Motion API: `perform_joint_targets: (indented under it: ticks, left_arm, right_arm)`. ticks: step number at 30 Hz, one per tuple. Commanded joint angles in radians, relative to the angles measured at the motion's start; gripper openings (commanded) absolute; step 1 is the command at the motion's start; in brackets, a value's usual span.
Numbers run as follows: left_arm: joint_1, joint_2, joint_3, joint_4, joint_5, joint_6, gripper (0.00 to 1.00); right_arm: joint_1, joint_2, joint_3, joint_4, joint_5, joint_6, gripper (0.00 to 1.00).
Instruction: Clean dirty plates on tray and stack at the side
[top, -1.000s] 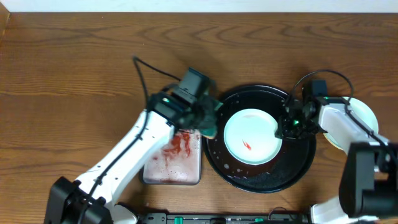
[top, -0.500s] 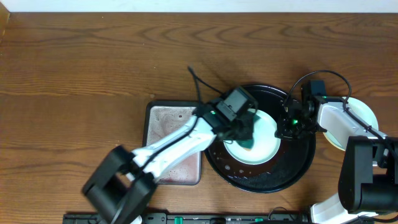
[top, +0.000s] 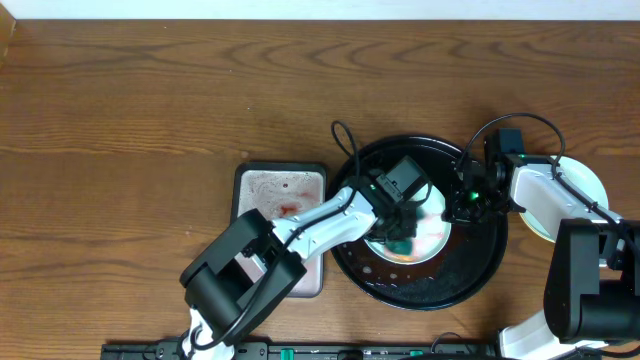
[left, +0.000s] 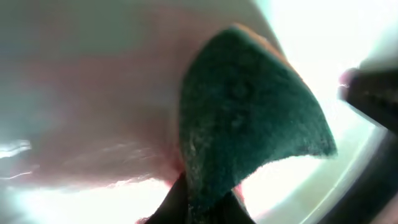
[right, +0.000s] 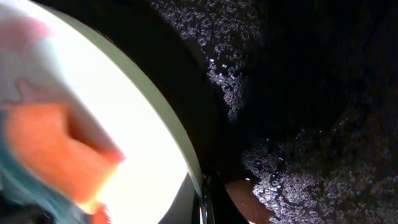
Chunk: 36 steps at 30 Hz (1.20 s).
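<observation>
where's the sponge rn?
Overhead view, right of centre: the sponge is pinched by the left gripper, pressed on the plate inside the black tray, right of the grey tray.

Teal-and-orange sponge (left: 249, 118), pale mint plate (top: 436, 232), black tray (top: 470, 270).

No legible text, labels, brands, numbers or signs appear in any view — none to report.

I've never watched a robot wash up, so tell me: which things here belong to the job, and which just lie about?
In the job: mint plate, black tray, teal sponge in the left gripper, grey sponge tray, side plate.
Just there: wooden table, black cable.
</observation>
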<state>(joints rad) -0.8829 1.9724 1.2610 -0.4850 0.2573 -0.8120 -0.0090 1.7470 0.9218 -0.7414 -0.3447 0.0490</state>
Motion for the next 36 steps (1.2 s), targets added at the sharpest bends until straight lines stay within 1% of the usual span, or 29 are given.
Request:
perform_joint_targets:
  ticks: [1,3,5,8,9,10,12,15,18,19,23,28,32,36]
  left_arm:
    - [0.034,0.051,-0.027,-0.169,-0.418,0.003,0.07]
    - [0.035,0.051,-0.008,-0.243,-0.535,0.004,0.07]
    - [0.035,0.051,0.014,-0.290,-0.619,0.015,0.07]
    - [0.034,0.051,0.042,-0.290,-0.631,0.099,0.07]
    - [0.032,0.051,0.048,-0.283,-0.621,0.105,0.08]
    - [0.031,0.051,0.049,-0.265,-0.589,0.105,0.08]
    - [0.031,0.051,0.048,-0.204,-0.430,0.104,0.08]
    - [0.029,0.053,0.042,-0.072,-0.167,0.090,0.07]
    - [0.017,0.053,0.041,0.065,0.049,0.020,0.08]
    - [0.011,0.053,0.041,0.099,0.082,0.003,0.07]
    - [-0.014,0.053,0.041,0.180,0.105,-0.031,0.07]
    - [-0.027,0.057,0.041,0.233,0.105,-0.040,0.07]
    - [-0.023,0.078,0.041,0.227,0.105,-0.047,0.07]
    - [-0.016,0.104,0.041,0.159,0.069,-0.036,0.07]
  right_arm:
    - [0.002,0.027,-0.008,0.000,0.122,0.025,0.01]
    - [0.002,0.027,-0.008,0.000,0.123,0.025,0.01]
    - [0.002,0.027,-0.008,0.001,0.123,0.025,0.01]
    - [0.002,0.027,-0.008,0.000,0.123,0.024,0.01]
    - [0.002,0.027,-0.008,0.000,0.123,0.024,0.01]
    - [0.002,0.027,-0.008,0.000,0.123,0.024,0.01]
    - [0.002,0.027,-0.008,0.001,0.123,0.024,0.01]
    - [0.002,0.027,-0.008,0.001,0.123,0.024,0.01]
    - [0.002,0.027,-0.008,0.000,0.123,0.024,0.01]
    - [0.003,0.027,-0.008,0.000,0.123,0.024,0.01]
    - [0.004,0.027,-0.008,0.001,0.123,0.024,0.01]
    - [0.004,0.027,-0.008,0.002,0.123,0.024,0.01]
    - [0.004,0.027,-0.008,0.002,0.123,0.024,0.01]
    - [0.004,0.027,-0.008,0.002,0.123,0.024,0.01]
